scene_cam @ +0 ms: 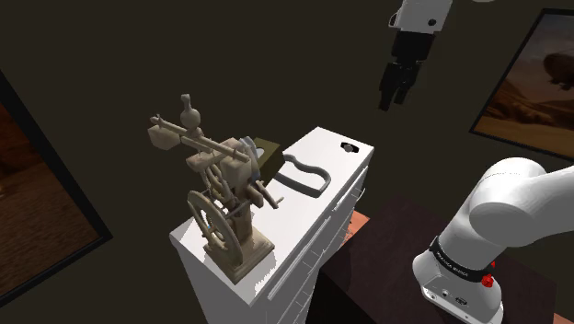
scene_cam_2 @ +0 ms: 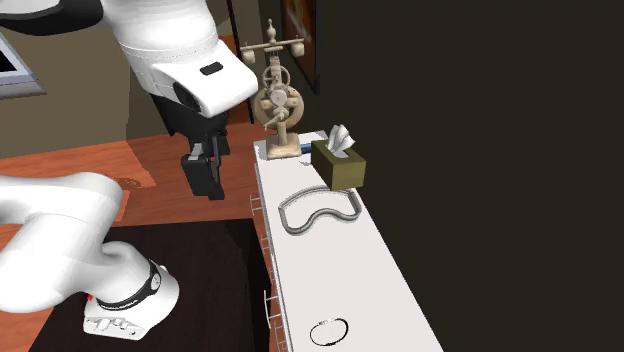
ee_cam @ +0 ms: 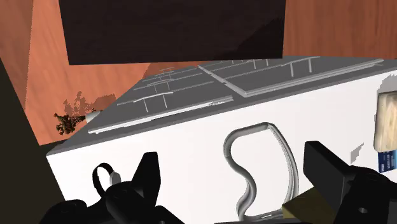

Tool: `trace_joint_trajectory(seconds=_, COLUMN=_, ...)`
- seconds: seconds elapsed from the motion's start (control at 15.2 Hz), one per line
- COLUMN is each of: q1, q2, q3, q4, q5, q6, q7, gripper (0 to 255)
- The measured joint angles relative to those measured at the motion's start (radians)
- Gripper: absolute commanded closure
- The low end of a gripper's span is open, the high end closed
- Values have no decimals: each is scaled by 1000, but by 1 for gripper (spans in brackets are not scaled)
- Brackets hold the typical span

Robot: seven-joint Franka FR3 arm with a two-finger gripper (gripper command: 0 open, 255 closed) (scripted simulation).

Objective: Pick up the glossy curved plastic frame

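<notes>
The curved frame point(scene_cam: 311, 171) is a glossy grey loop lying flat on top of a white dresser point(scene_cam: 304, 248), about midway along it. In the second exterior view the frame point(scene_cam_2: 292, 222) lies just in front of an olive tissue box point(scene_cam_2: 340, 163). My black gripper point(scene_cam: 395, 99) hangs high in the air, off the dresser's side and well above the frame. In the second exterior view the gripper point(scene_cam_2: 205, 188) is out over the floor beside the dresser point(scene_cam_2: 370, 270). The wrist view looks down on the frame point(ee_cam: 253, 129) between the two fingers of the open gripper point(ee_cam: 234, 164), which holds nothing.
A tall wooden wheel-and-gear model point(scene_cam: 225, 198) stands at one end of the dresser, with the tissue box behind it. A small black ring point(scene_cam: 350, 146) lies at the other end. Drawer handles line the dresser's front point(ee_cam: 159, 102). Framed pictures point(scene_cam: 538, 78) hang on dark walls.
</notes>
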Motion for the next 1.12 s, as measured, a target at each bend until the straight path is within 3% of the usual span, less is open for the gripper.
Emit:
trace_joint_trajectory(seconds=0.33, q1=22, q2=61, q3=11, q4=-41, q5=-11, q6=110, q7=-46, gripper=0)
trace_joint_trajectory(seconds=0.79, q1=76, q2=199, q3=56, q4=-141, q5=-28, q6=372, q7=-124, gripper=0)
trace_joint_trajectory(seconds=1.12, q1=102, q2=370, q3=81, q4=-141, q5=-56, q6=561, q7=-179, gripper=0)
